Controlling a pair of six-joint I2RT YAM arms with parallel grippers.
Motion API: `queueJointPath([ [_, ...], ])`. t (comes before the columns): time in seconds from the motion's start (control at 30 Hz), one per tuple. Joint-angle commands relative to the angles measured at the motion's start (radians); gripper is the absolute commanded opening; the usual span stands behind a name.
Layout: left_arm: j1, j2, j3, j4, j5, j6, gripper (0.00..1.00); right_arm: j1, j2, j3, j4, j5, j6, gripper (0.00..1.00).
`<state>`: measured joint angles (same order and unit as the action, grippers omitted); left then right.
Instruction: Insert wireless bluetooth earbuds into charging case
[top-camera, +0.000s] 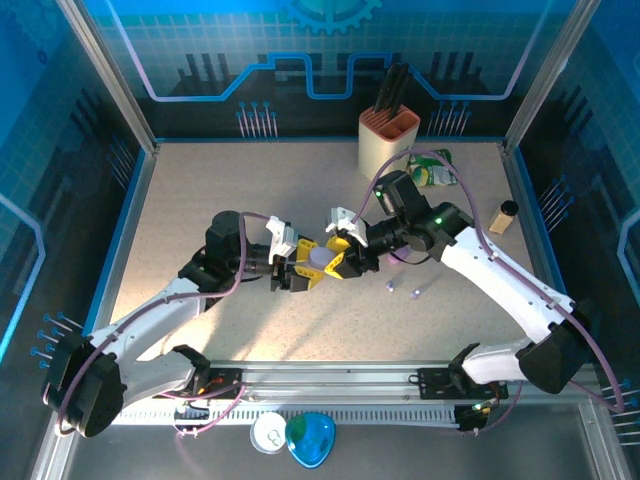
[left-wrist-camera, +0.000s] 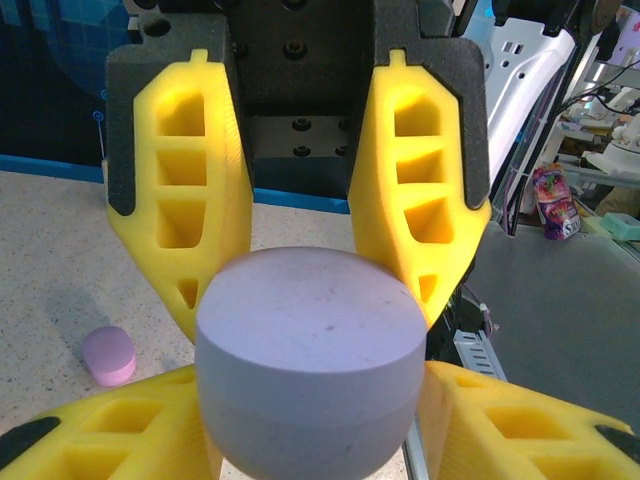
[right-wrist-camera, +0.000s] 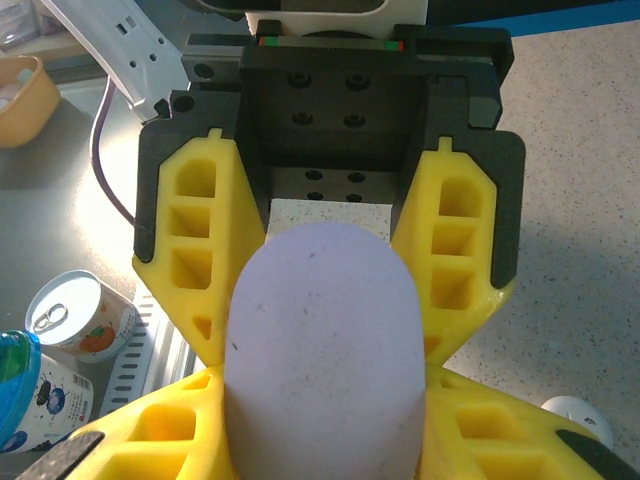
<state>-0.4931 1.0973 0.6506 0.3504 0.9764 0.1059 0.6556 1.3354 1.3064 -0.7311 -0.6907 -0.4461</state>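
Currently your right end effector (top-camera: 336, 258) is clamping the charging case (top-camera: 318, 258); the left end effector (top-camera: 304, 264) is straddling it part-open, grip unclear; earbuds (top-camera: 388, 287) are lying nearer the right.

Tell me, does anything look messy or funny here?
Yes. Two tiny pale earbuds lie loose on the table, outside any case. The left gripper and right gripper both crowd around one lilac case.

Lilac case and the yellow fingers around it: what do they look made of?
The lilac case: probably moulded plastic, matte; smooth, even colour, soft sheen, faint specks. The yellow fingers: likely printed or moulded plastic, matte; open ribbed cells, no gloss.
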Motion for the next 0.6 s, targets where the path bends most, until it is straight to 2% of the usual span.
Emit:
queueJointPath([
  [0.0,-0.01,-0.027,-0.009,0.076,0.016,0.0,0.52,0.013,0.017,-0.001,-0.014,-0.013,-0.008,0.37],
  [0.13,-0.009,-0.027,-0.01,0.077,0.012,-0.003,0.53,0.015,0.019,0.004,-0.022,-0.017,-0.012,0.37],
  [0.37,-0.01,-0.025,-0.008,0.078,-0.003,-0.015,0.61,0.017,0.024,0.005,-0.029,-0.014,-0.019,0.37],
  [0.57,-0.01,-0.024,-0.005,0.066,-0.019,-0.014,0.56,0.018,0.018,0.005,-0.035,-0.019,-0.023,0.37],
])
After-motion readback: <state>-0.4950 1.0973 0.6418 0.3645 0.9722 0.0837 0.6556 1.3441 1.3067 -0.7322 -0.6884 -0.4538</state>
